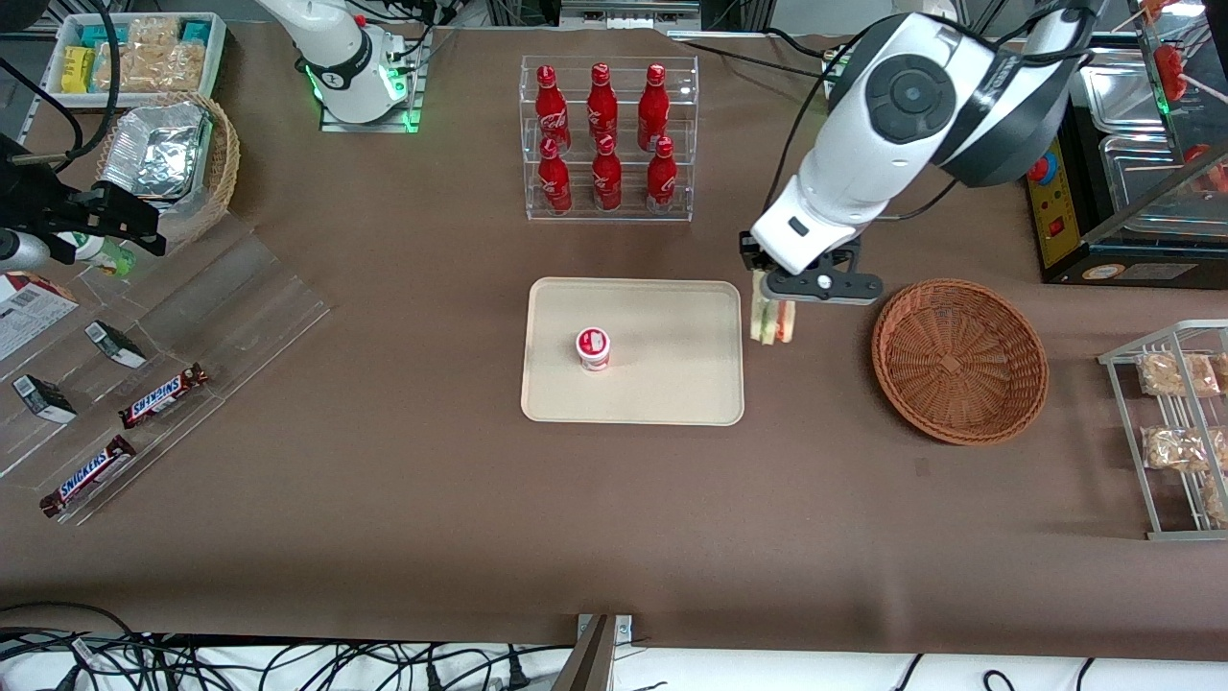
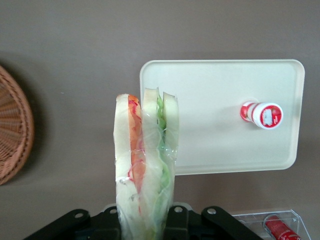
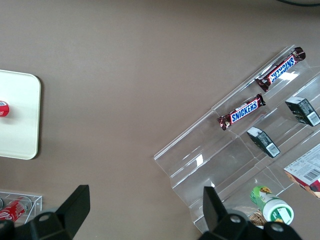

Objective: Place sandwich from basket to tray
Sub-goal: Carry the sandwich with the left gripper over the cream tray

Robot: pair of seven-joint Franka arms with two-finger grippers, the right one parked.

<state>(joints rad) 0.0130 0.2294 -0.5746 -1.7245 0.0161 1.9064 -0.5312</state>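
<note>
The claw [image 1: 773, 309] is up in the air, between the tray [image 1: 672, 384] and the basket [image 1: 959, 360]. It is squeezed tight on the sandwich [image 1: 773, 321], with its fingers only as far apart as the sandwich is thick. The sandwich [image 2: 145, 165] hangs down from the claw, up on its end, over the bare table just beside the tray's short edge. It touches nothing else. A small red and white cup [image 1: 593, 347] stands near the middle of the tray. The basket has nothing in it.
</note>
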